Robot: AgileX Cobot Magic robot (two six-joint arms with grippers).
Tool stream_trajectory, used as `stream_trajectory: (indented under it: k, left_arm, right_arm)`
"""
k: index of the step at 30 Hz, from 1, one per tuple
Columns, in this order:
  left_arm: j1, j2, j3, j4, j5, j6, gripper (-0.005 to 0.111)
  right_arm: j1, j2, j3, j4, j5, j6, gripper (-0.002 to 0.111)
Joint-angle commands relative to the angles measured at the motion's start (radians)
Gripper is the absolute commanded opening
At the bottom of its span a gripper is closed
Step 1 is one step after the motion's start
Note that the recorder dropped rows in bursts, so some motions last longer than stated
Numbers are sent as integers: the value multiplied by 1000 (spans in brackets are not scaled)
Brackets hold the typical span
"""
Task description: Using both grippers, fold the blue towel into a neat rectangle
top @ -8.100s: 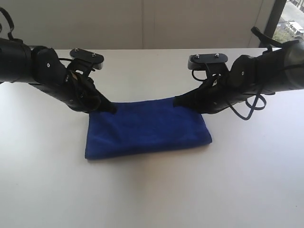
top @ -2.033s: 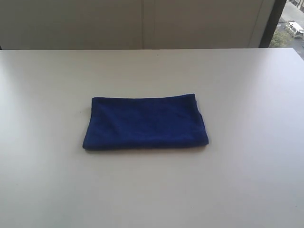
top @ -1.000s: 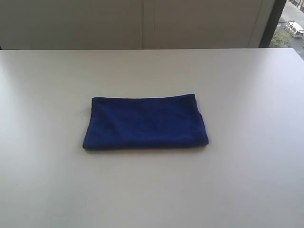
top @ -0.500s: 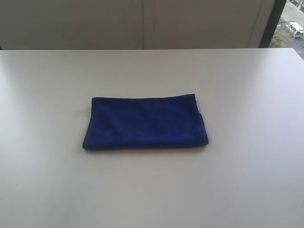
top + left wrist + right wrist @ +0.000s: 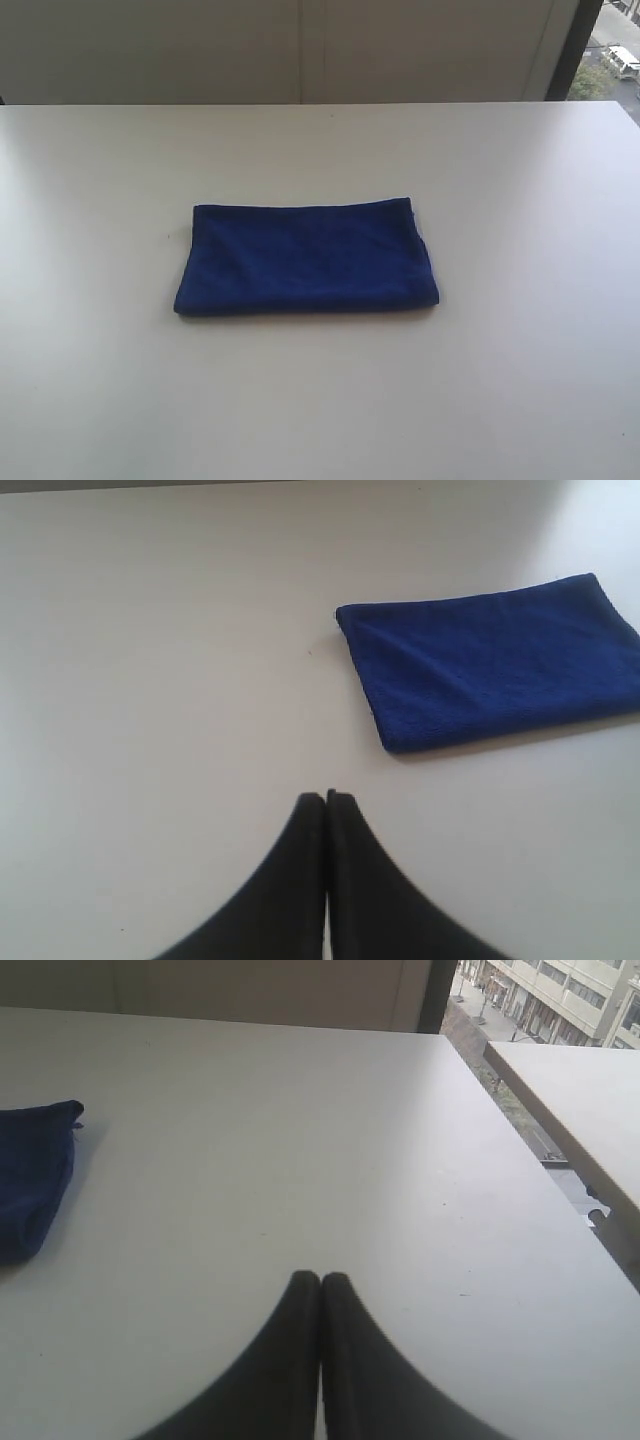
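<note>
the towel (image 5: 306,260) lies flat on the desk (image 5: 320,410) as a doubled, fairly even rectangle, its edges close to lined up and one long side rounded where the cloth turns over. the fold looks done, which would explain why neither hand is on it. the left hand (image 5: 327,798) is closed on nothing, fingertips pressed together. the towel sits out ahead of it and across toward the other arm's side, well apart. the right hand (image 5: 320,1280) is likewise shut and empty, and only one short end of the towel shows, ahead of it and off toward the left arm's side. kept clear like this, the hands can't snag the soft terry or nudge the layers out of line.
</note>
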Motion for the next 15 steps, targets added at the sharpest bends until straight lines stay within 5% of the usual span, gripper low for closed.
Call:
stream_trajectory:
  k: [1, 15]
  left_arm:
    - [4, -4, 5, -2, 3, 1, 0]
    - [4, -29, 5, 12, 3, 18, 0]
  right_arm:
    - [-7, -5, 6, 0, -16, 0, 0]
    - [-7, -5, 6, 0, -16, 0, 0]
